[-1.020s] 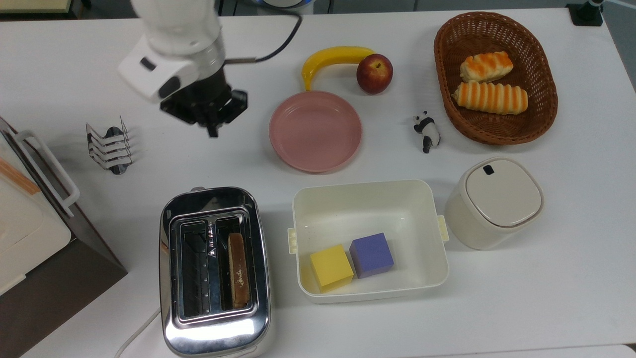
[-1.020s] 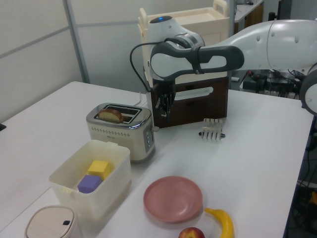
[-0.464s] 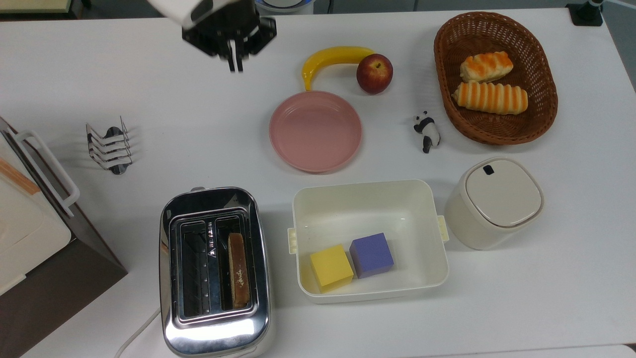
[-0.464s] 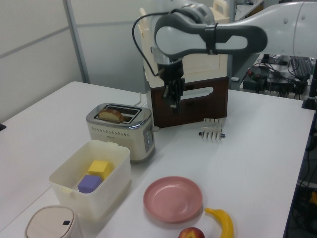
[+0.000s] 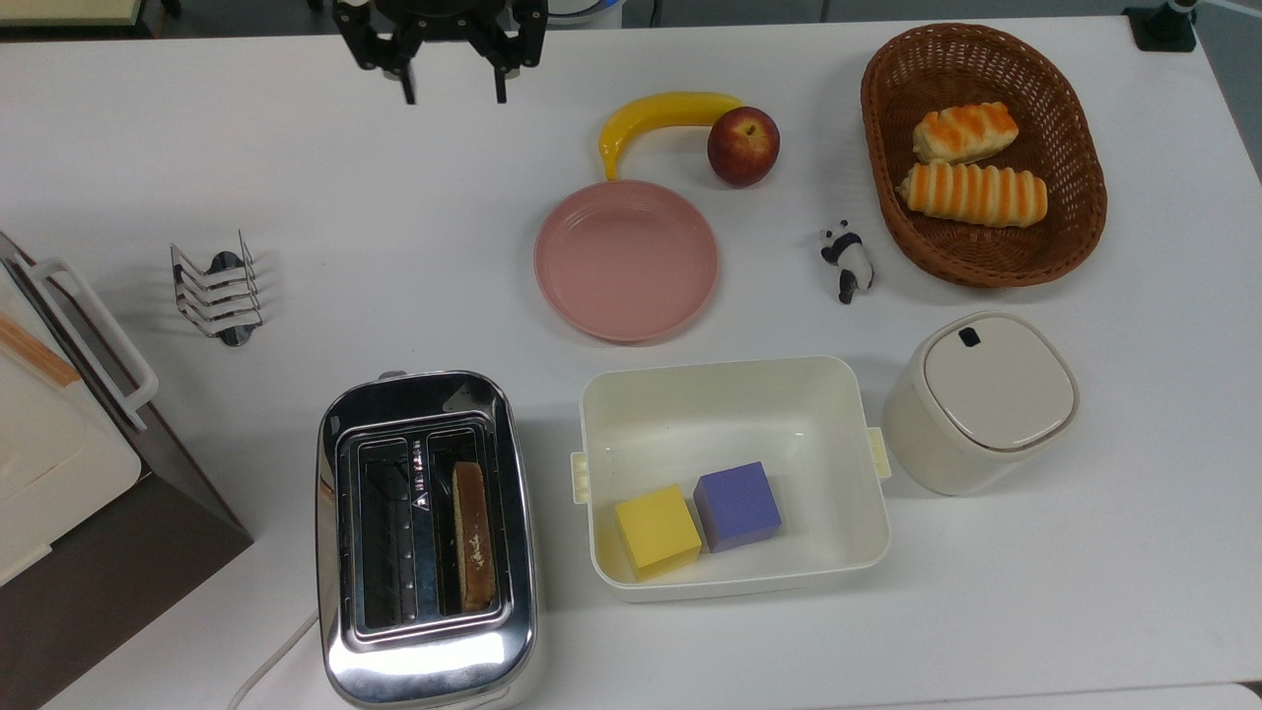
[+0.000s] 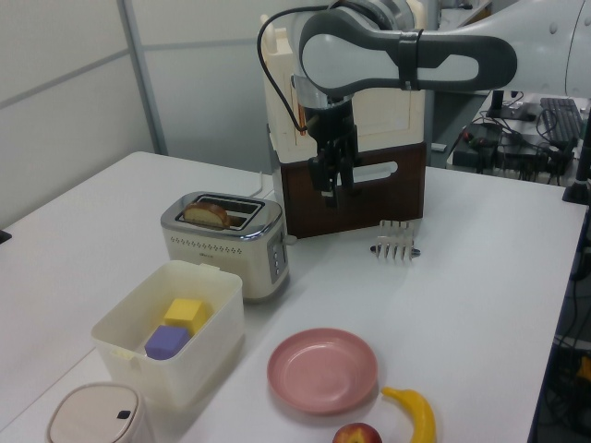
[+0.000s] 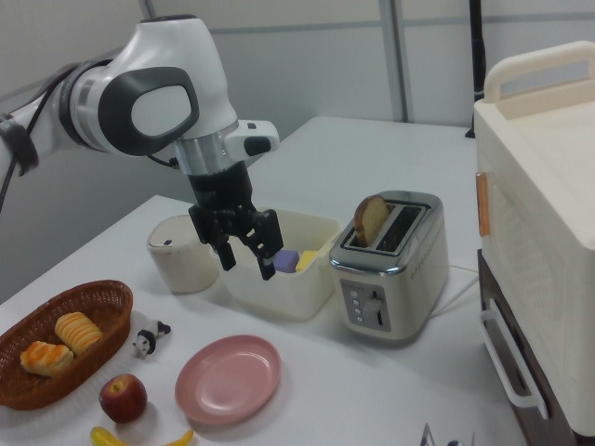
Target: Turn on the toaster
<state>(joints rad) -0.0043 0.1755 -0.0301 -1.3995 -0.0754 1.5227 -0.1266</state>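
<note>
The chrome two-slot toaster (image 5: 426, 641) stands near the top view's bottom edge, left of centre, and a slice of bread (image 5: 473, 537) sits in its right slot. In the right view the toaster (image 7: 390, 269) shows its end panel with buttons and a small lever (image 7: 375, 305). The left view has the toaster (image 6: 226, 242) with the slice (image 6: 205, 214) poking out. My gripper (image 5: 454, 89) hangs high at the top view's upper edge, far from the toaster, open and holding nothing. It also appears raised above the table, as the gripper (image 6: 340, 189) and the gripper (image 7: 246, 262).
A cream tub (image 5: 868, 493) holding a yellow and a purple cube sits right of the toaster. A pink plate (image 5: 626, 259), banana (image 5: 656, 116), apple (image 5: 742, 145), panda figure (image 5: 846, 258), bread basket (image 5: 1085, 187), lidded canister (image 5: 981, 399), wire toast rack (image 5: 217, 291) and large box appliance (image 5: 59, 444) surround it.
The gripper has risen and drawn away from the toaster towards the top view's upper edge. Its fingers, together a few seconds ago, now stand apart.
</note>
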